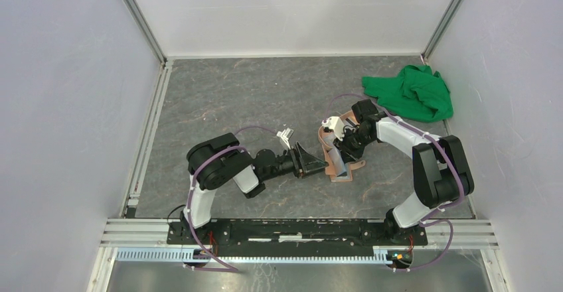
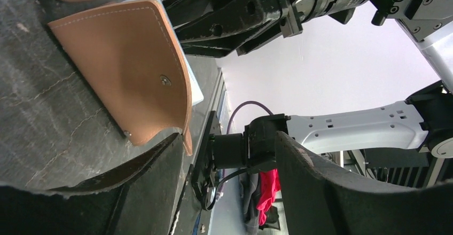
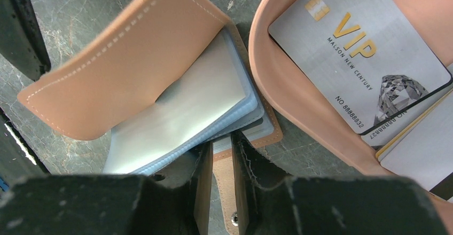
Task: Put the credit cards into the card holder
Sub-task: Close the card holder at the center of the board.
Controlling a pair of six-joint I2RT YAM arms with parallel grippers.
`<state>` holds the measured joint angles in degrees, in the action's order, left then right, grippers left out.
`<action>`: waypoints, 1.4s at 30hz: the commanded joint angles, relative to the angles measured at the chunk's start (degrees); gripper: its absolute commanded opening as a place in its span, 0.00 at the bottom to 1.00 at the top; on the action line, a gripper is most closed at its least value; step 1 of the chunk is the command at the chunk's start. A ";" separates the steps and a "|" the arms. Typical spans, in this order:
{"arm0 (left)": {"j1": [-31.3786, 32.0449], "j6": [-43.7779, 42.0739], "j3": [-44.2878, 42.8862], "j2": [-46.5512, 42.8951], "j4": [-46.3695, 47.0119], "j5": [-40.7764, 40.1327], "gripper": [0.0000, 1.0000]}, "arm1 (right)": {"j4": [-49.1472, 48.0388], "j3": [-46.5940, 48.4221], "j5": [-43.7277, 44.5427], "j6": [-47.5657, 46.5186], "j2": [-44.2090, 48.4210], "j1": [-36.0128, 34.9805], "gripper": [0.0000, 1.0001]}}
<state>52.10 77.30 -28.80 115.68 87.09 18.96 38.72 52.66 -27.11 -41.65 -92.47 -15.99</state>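
Note:
The tan card holder (image 3: 123, 69) lies open on the table, its cover raised over clear sleeves (image 3: 187, 112). My right gripper (image 3: 221, 149) is slightly open above its snap tab (image 3: 223, 187), which shows between the two fingers. Credit cards lie stacked in the pink tray (image 3: 299, 101), a grey-white VIP card (image 3: 363, 48) on top. From the top view, my left gripper (image 1: 317, 166) sits just left of the card holder (image 1: 340, 167). It is open and empty (image 2: 227, 139), its lower finger above the table by the cover (image 2: 123, 64).
A green cloth (image 1: 411, 93) is bunched at the back right. The pink tray (image 1: 326, 134) touches the card holder's far side. Metal rails run along the table's left and near edges.

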 commanded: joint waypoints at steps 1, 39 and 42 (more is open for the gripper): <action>0.02 -2.15 -2.31 1.28 12.46 0.96 0.70 | -0.10 -3.80 8.62 -1.45 -4.45 0.33 0.26; 0.48 -3.33 -12.96 9.06 8.33 6.18 0.56 | -2.91 -3.53 -3.50 0.67 11.92 15.63 0.40; 0.75 -3.72 -14.60 9.60 5.98 6.97 0.57 | -2.84 -3.51 -4.79 0.78 12.13 17.93 0.41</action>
<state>52.27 77.12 -40.69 125.14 86.70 23.44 37.60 49.36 -31.24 -42.04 -82.15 -1.04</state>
